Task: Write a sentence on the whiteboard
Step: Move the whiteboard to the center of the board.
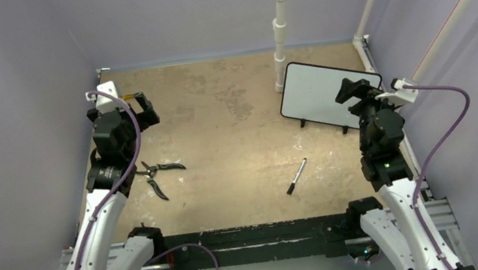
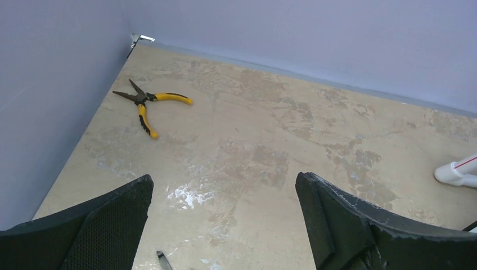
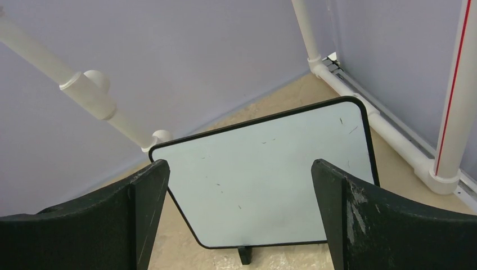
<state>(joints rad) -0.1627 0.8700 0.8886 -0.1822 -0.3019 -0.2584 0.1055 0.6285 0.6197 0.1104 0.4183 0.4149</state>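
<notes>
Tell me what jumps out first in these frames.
The whiteboard, bare of writing, stands on its feet at the far right, directly in front of the right gripper, whose jaws gape wide. A black marker lies loose on the table mid-right. Dark pliers lie open at the left, and yellow-handled pliers near the far left corner.

A white face, faint dark specks and a thin black frame are seen on the whiteboard [image 3: 264, 180] ahead of the right tool [image 3: 239, 163]. Yellow-and-black pliers [image 2: 163, 96] are spotted on the blotchy tan desk [image 2: 253, 140].
</notes>
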